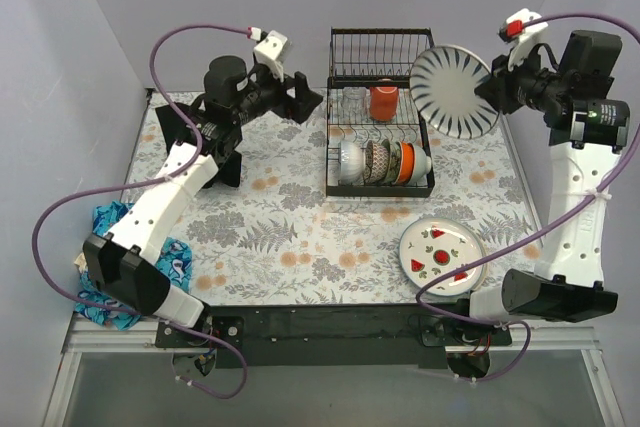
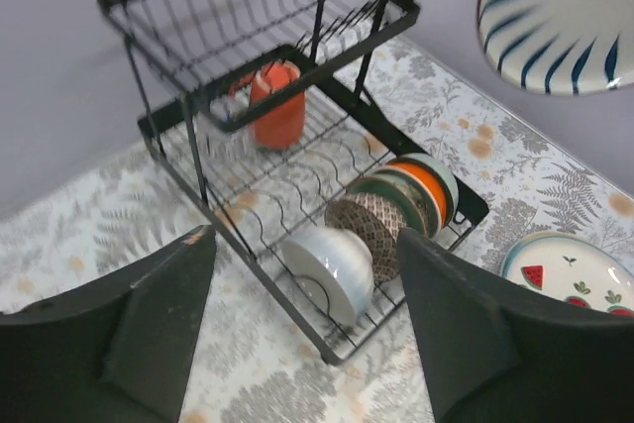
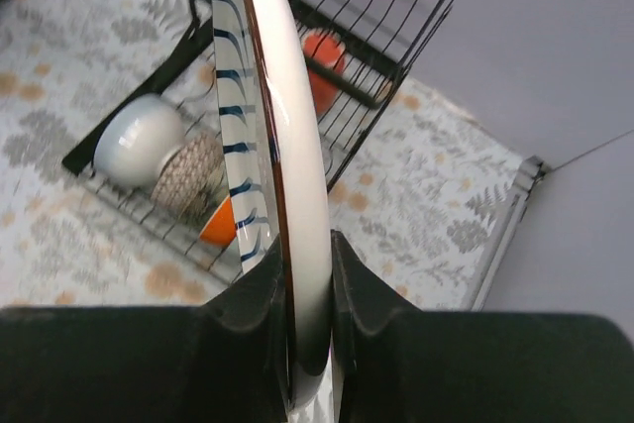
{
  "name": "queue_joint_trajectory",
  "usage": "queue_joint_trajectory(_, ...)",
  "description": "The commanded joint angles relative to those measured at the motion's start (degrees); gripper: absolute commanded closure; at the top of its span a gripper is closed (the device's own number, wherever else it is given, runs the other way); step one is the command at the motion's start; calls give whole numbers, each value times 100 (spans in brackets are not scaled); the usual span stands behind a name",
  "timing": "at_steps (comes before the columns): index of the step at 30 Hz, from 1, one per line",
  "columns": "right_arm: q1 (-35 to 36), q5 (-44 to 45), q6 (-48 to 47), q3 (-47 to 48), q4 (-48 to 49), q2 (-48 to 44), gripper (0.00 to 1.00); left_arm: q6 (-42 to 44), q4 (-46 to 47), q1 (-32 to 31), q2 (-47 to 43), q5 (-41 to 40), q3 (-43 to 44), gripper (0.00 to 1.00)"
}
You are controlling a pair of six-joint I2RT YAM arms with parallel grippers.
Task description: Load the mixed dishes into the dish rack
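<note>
A striped plate (image 1: 455, 90), pinched upright by its rim in the right tool (image 1: 492, 88), hangs just beside the rack (image 1: 380, 35), where a mug (image 1: 383, 102) and bowls (image 1: 385, 162) already sit. A watermelon plate (image 1: 442, 255) lies unloaded on the worktop (image 1: 280, 217) behind that tool. The left tool (image 1: 310, 97) gapes wide, empty.

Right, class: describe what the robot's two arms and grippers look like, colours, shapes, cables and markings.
The left arm and right arm have white links and black joints. A purple cable loops along each. White connectors with red marks sit near the wrists. The left gripper and right gripper have chunky black wedge-shaped fingers.
</note>
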Motion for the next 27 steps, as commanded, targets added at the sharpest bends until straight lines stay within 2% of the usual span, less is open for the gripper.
queue_joint_trajectory(1, 317, 714, 1725, -282, 3200, -385, 99, -230, -129, 250, -10, -1104, -1117, 38)
queue_joint_trajectory(3, 712, 1320, 1928, -379, 3949, -385, 99, -494, -120, 338, 68, -1217, -1374, 68)
queue_joint_trajectory(4, 870, 1609, 1920, -380, 4142, -350, 99, -582, -129, 382, 234, -1244, -1531, 100)
queue_joint_trajectory(5, 1306, 2282, 1937, -406, 4318, -289, 99, -696, -146, 400, 323, -1244, -1585, 100)
queue_joint_trajectory(7, 1661, 3032, 1876, -624, 5029, -227, 99, -775, -138, 400, 612, -1209, -1682, 100)
queue_joint_trajectory(8, 1941, 3697, 1823, -678, 5232, -183, 99, -811, -120, 400, 727, -1157, -1743, 100)
queue_joint_trajectory(9, 2065, 3947, 1666, -748, 5713, -70, 99, -889, -111, 400, 824, -1096, -1753, 100)
queue_joint_trajectory(14, 2471, 5195, 1392, -934, 6710, 396, 99, -1145, -85, 400, 1447, -718, -1796, 100)
queue_joint_trajectory(21, 2515, 5707, 1287, -574, 6913, 1179, 99, -1408, 108, 383, 1975, -234, -1779, 100)
queue_joint_trajectory(27, 2515, 5962, 1296, -415, 6965, 1671, 99, -1295, 205, 225, 2449, 21, -1542, 100)
